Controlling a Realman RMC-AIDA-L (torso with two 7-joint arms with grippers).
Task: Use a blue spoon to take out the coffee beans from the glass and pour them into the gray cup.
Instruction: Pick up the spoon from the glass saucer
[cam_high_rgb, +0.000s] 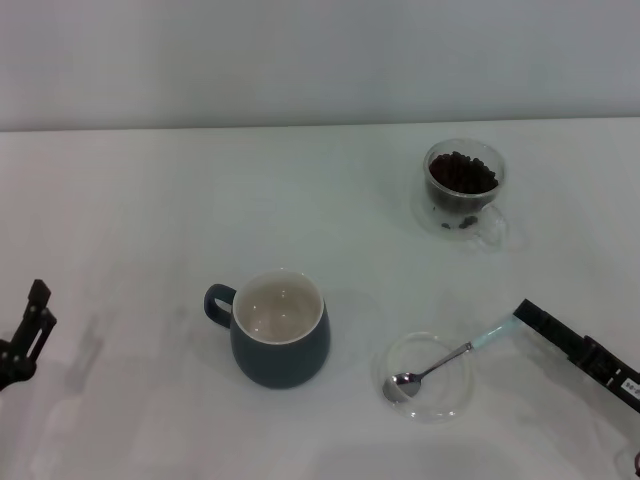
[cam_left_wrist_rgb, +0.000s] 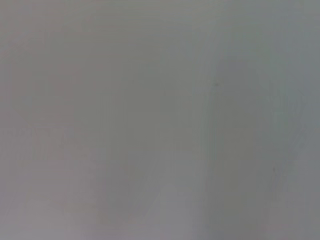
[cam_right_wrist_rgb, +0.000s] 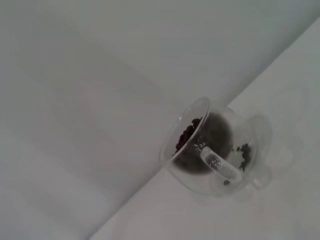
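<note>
Right gripper (cam_high_rgb: 519, 312) at blue spoon (cam_high_rgb: 440, 364) handle, jaws unclear; round glass (cam_high_rgb: 463, 188) holds beans (cam_high_rgb: 461, 172).

Spoon (cam_high_rgb: 432, 369) apparently on saucer (cam_high_rgb: 447, 396) — right of cup (cam_high_rgb: 280, 329)

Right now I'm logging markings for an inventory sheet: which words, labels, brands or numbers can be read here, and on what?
None can be read.
White label on the right arm, behind the right pincer: dark print, too small to read.
Gray cup, glass, blue spoon, clear saucer: no markings visible.
Left pincer: no markings visible.
</note>
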